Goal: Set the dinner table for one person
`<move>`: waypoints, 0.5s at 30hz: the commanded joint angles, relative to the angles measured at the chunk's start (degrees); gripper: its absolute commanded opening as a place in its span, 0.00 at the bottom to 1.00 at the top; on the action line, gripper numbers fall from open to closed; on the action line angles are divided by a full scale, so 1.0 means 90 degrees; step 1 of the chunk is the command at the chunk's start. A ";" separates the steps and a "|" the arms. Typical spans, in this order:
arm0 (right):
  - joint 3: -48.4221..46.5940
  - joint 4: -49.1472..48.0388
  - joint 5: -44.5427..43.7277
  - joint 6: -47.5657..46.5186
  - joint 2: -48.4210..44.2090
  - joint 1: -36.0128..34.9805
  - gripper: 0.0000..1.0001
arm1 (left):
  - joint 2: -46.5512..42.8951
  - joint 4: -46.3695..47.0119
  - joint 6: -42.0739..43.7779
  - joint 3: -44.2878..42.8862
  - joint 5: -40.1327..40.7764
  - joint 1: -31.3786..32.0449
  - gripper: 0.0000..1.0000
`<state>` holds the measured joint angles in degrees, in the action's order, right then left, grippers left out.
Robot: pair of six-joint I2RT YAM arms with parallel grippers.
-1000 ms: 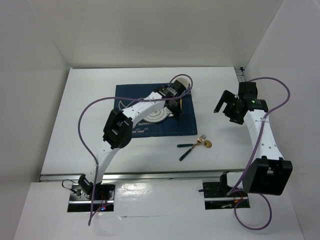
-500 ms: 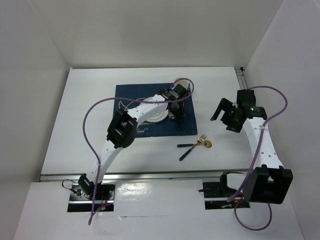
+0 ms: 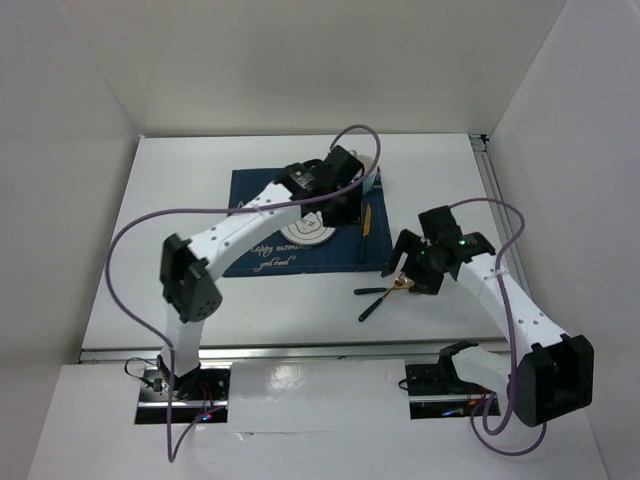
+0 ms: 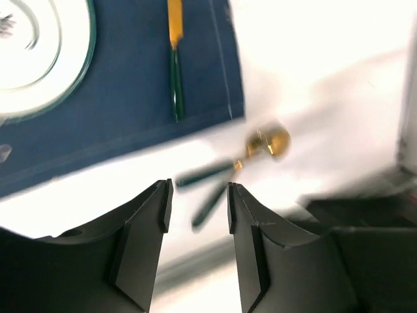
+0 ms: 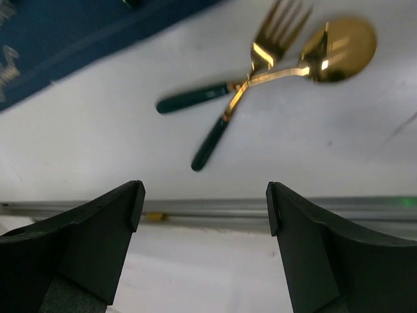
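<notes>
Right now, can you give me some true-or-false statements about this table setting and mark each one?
1. The knife lies on the blue placemat. True.
2. The fork is on the placemat too. False: the fork lies on the white table, crossed with the spoon.
3. The right gripper holds the spoon. False: the right gripper hovers open and empty over it.
4. A white plate sits on the placemat. True.
</notes>
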<state>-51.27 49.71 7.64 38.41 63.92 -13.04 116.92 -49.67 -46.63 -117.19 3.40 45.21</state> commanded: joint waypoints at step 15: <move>0.0726 -0.1520 -0.0800 0.2343 0.2056 -0.2310 0.71 | -0.3118 -0.0886 0.0474 0.2025 0.1468 0.0104 0.56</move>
<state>-44.21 39.68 3.49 56.80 79.07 -32.56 89.71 -55.72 -43.51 -99.26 14.04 46.15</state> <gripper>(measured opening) 0.730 0.558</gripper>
